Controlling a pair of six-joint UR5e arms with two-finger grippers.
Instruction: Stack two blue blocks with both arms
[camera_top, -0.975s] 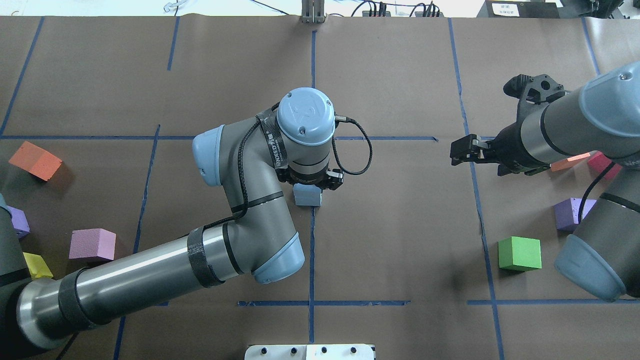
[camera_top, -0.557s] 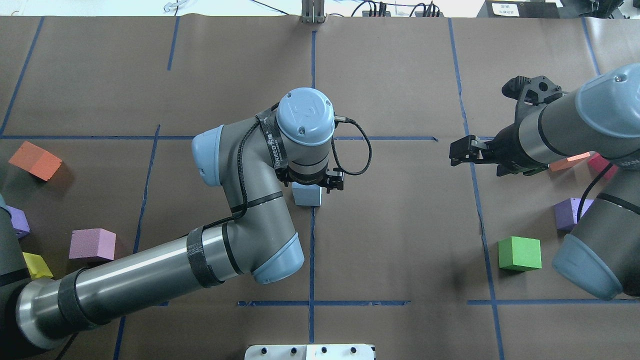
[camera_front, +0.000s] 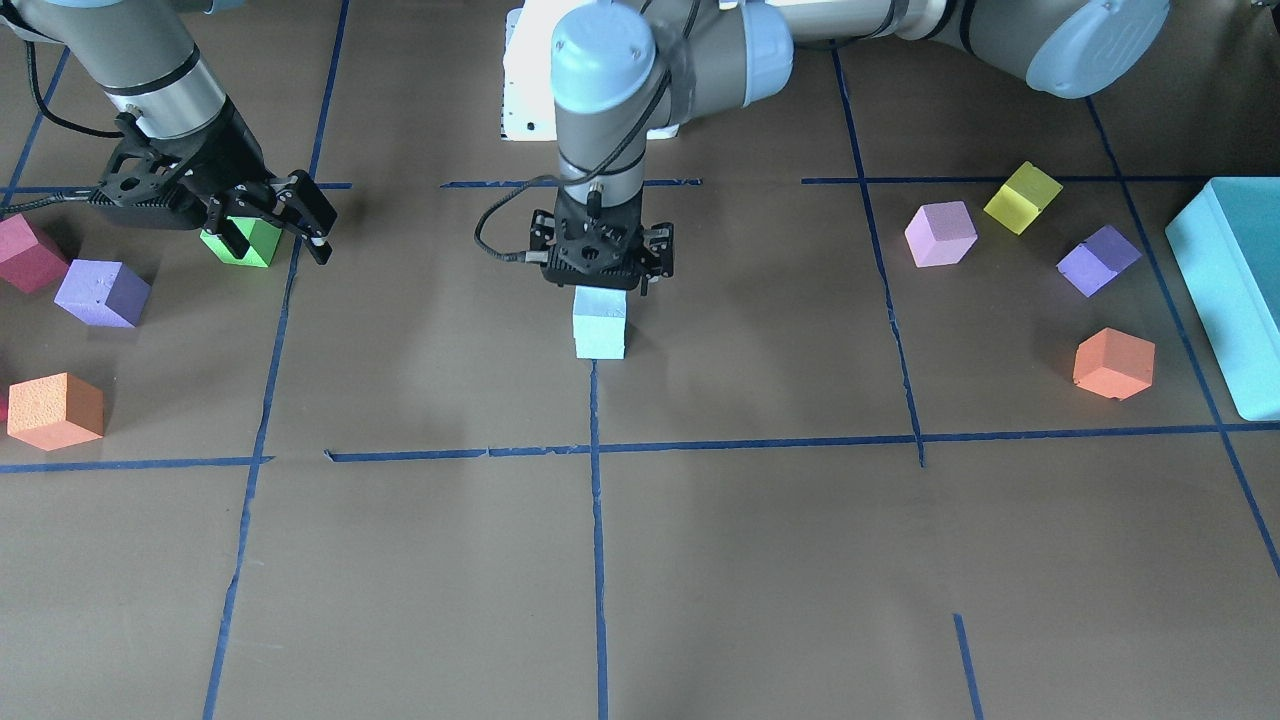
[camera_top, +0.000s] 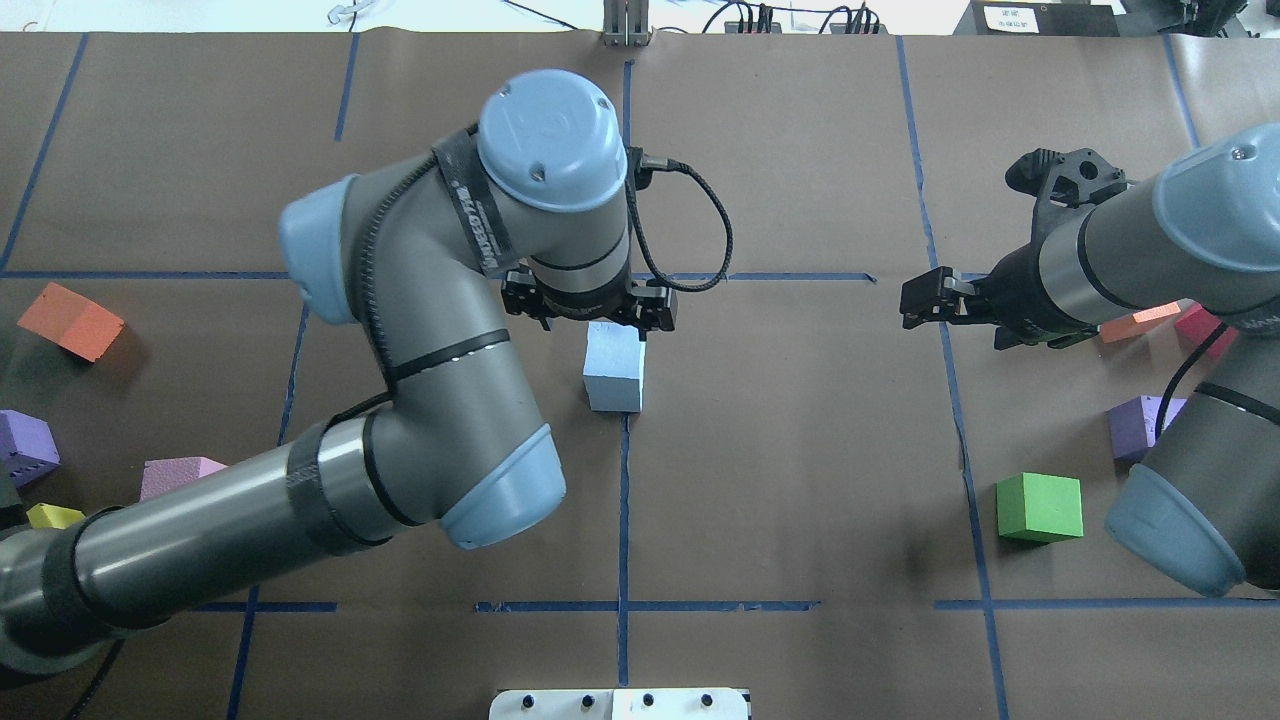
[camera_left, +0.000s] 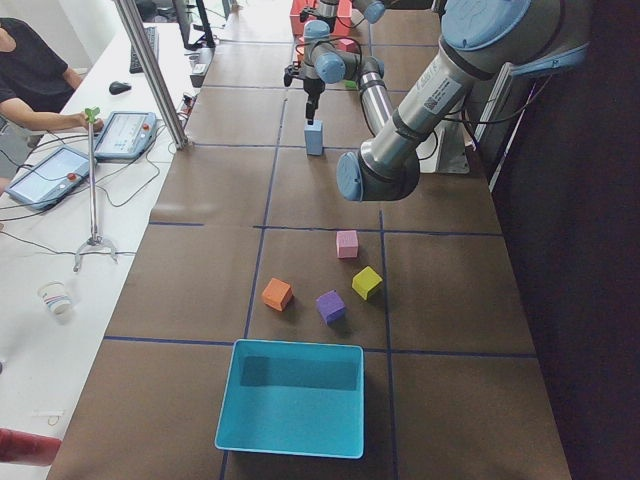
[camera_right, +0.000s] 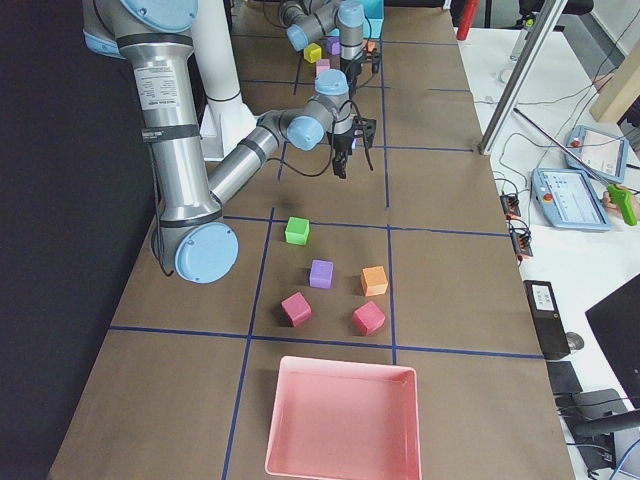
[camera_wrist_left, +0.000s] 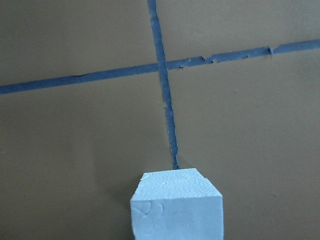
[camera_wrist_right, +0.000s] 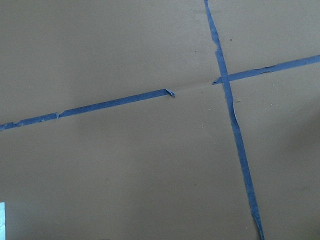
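Entry: two-block stack, release stage. Front-facing view: the left tool (camera_front: 600, 276), fingers apart and empty, hangs straight above the upper blue block (camera_front: 600, 304) with a clear gap between them. That block sits squarely on the lower blue block (camera_front: 600, 342), which rests on the surface (camera_front: 760, 560) at the end of a blue tape line (camera_front: 597, 420). The right tool (camera_front: 278, 228), fingers likewise apart, holds nothing. The green cube (camera_front: 255, 245) seen between its fingers lies on the surface behind it, and both blue blocks are well off to its side. Overhead view: a second ago the left tool sat low over the pale blue top, its wrist covering most of it. Now the wrist has risen, and the blue column shows whole just below the fingertips, in the same spot. The right tool is unchanged in place. Exterior left view: the pair reads as one tall, upright pale column beneath the left tool, not touching it. Exterior right view: the stack is too small and masked to judge. Left wrist view: the top face of the upper block lies below the tool, with no finger on it. Right wrist view: bare surface, tape and a sliver of pale blue block at the lower left edge. Assessment: the blocks stand unaided, so the stacking appears done, with only withdrawal left. The main risk is a finger clipping the upper block on the way out.
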